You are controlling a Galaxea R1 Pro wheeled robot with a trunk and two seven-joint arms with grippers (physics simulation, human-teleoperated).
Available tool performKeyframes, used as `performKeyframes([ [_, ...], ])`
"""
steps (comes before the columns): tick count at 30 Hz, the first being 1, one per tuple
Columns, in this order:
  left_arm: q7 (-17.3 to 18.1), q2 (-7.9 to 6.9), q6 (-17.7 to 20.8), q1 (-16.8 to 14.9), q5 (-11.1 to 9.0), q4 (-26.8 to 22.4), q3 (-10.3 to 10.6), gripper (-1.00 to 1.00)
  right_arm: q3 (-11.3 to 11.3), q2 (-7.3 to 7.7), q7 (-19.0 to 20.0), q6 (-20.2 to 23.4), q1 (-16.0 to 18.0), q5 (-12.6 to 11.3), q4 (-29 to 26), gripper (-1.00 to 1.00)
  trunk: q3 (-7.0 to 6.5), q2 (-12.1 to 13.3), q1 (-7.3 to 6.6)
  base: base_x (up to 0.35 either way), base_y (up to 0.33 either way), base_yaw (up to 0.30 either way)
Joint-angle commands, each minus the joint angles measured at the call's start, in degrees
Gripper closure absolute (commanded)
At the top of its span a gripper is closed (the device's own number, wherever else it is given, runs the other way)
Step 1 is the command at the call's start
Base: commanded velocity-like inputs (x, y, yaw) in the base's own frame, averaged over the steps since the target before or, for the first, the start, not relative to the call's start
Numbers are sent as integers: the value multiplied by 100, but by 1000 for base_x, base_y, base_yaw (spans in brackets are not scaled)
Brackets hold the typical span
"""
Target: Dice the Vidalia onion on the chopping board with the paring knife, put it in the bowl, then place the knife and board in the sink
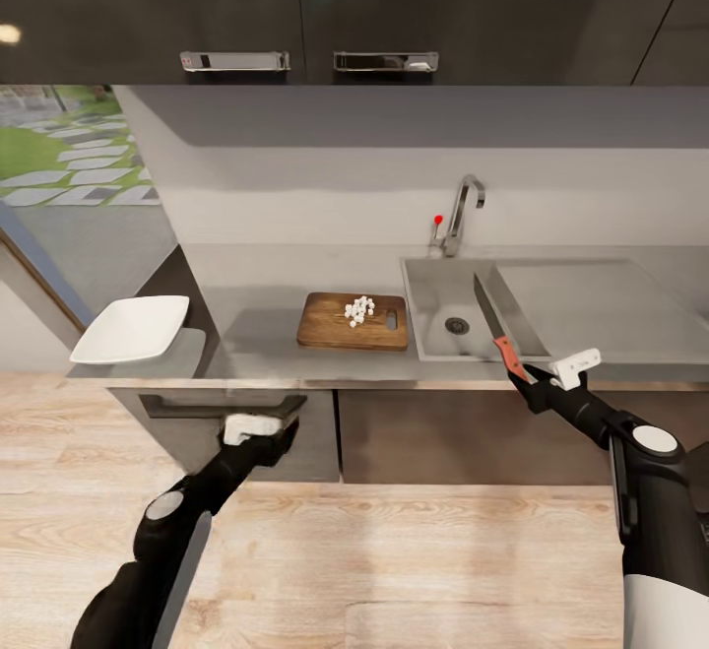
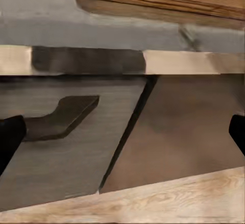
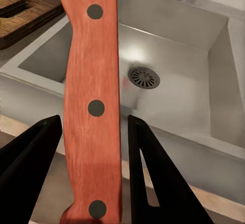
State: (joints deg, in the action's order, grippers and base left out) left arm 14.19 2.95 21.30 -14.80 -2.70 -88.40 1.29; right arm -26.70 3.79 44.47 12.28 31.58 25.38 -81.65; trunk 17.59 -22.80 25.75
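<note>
1. Looking down from the head view, the sink (image 1: 445, 306), a grey steel basin with a round drain, holds nothing but the dark blade of the paring knife (image 1: 495, 322) slanting over its right wall. The right gripper (image 1: 540, 374) pinches the orange-red handle at the front edge. Left of the sink, the wooden chopping board (image 1: 330, 326) carries white diced onion (image 1: 358, 310); far left sits the empty white square bowl (image 1: 130, 328) on the grey countertop (image 1: 251, 285). The left gripper (image 1: 258, 429) hangs below the counter edge.
2. In the left wrist view, its fingers (image 2: 10, 138) stand spread, grasping nothing, facing a cabinet handle (image 2: 64, 116).
3. In the right wrist view, black fingers (image 3: 30, 155) flank the riveted handle left of the drain (image 3: 144, 77).
</note>
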Motion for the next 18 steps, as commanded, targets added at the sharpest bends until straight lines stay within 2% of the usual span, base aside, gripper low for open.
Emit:
performKeyframes([
  [1, 14, 0, -223, 184, -36, 86, -6, -100, -5, -1, 36, 32, 6, 20, -9, 100, 9, -11, 4, 0, 0, 0],
  [3, 14, -12, -745, 543, -35, 592, -6, -100, -3, -1, 35, 31, 6, 20, -9, 100, 9, -11, 4, 0, 0, 0],
  [4, 14, -95, -1259, 716, -35, 1400, -12, -100, -2, -1, 12, 29, 6, 20, -9, 100, 9, -11, 4, 0, 0, 0],
  [6, 15, -173, -1587, 758, -36, 2024, -13, -100, -2, -1, -53, 29, 6, 20, -9, 100, 9, -11, 4, 0, 0, 0],
  [10, 23, -368, -2220, 795, -36, 3777, -18, -100, 6, 0, -349, 29, 6, 20, -9, 100, 9, -11, 4, 0, 0, 0],
  [11, 28, -463, -2408, 800, -37, 4506, -26, -100, 52, -1, -560, 29, 6, 17, -9, 100, 9, -11, 4, 0, 0, 0],
  [13, 17, -536, -2507, 801, -37, 5005, -31, -100, 122, -1, -735, 32, 6, 14, -9, 100, 9, -11, 4, 0, 0, 0],
  [17, -29, -838, -2585, 803, -38, 6375, -74, -100, 399, -1, -1202, 54, 14, -28, -9, 100, 9, -11, 4, 0, 0, 0],
  [18, -38, -871, -2584, 803, -38, 6546, -83, -100, 438, -1, -1238, 63, 16, -40, -9, 100, 9, -11, 4, 0, 0, 0],
])
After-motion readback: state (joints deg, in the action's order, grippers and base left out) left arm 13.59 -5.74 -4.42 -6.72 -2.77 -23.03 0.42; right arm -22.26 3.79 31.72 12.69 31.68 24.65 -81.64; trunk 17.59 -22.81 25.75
